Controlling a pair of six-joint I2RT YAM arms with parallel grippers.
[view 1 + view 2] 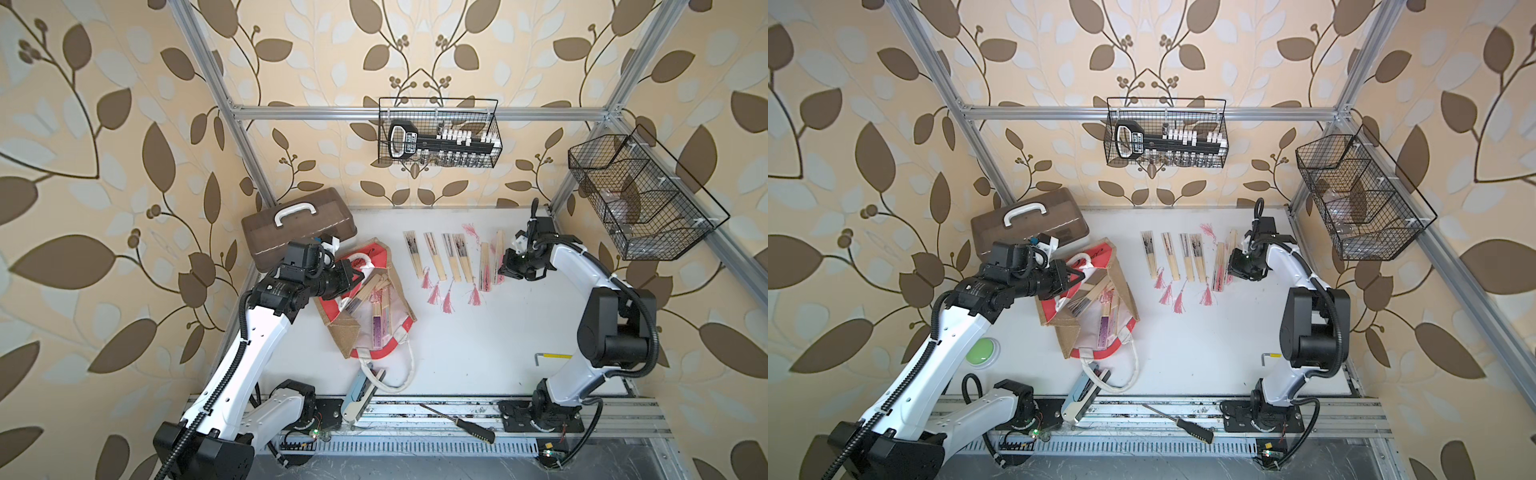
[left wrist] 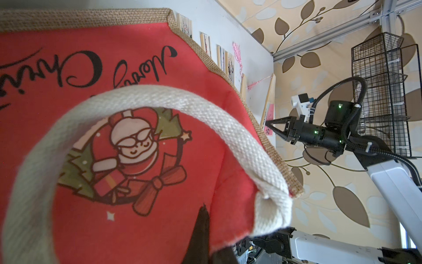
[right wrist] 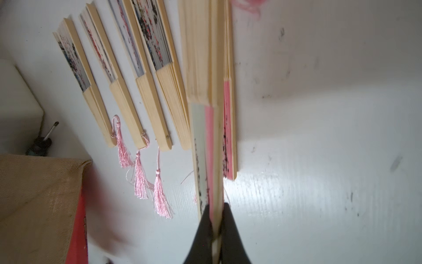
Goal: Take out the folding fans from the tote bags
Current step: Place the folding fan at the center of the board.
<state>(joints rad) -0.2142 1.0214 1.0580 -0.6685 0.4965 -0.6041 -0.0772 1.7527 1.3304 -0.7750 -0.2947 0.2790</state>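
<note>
Fan (image 3: 211,148): light, stiff, crushable — take it across the bamboo ribs.
Right end effector (image 3: 215,206): clenched on it, two o'clock.
Left end effector (image 1: 356,277): clamping tote bag (image 1: 345,332).

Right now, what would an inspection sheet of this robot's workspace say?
Surface: white tabletop, scuffed.
Job's things: slim bamboo folding fans in a row; more inside brown jute tote bag.
Clutter: brown plastic case, light-blue stapler-like tool, black-handled screwdriver, yellow-handled hex key.
Grippers: left gripper shut on the bag's red panel; right gripper shut on a pink-papered fan.
Cables: black corrugated conduits along both arms.
Surroundings: leaf-pattern wallpaper, two black wire baskets.
</note>
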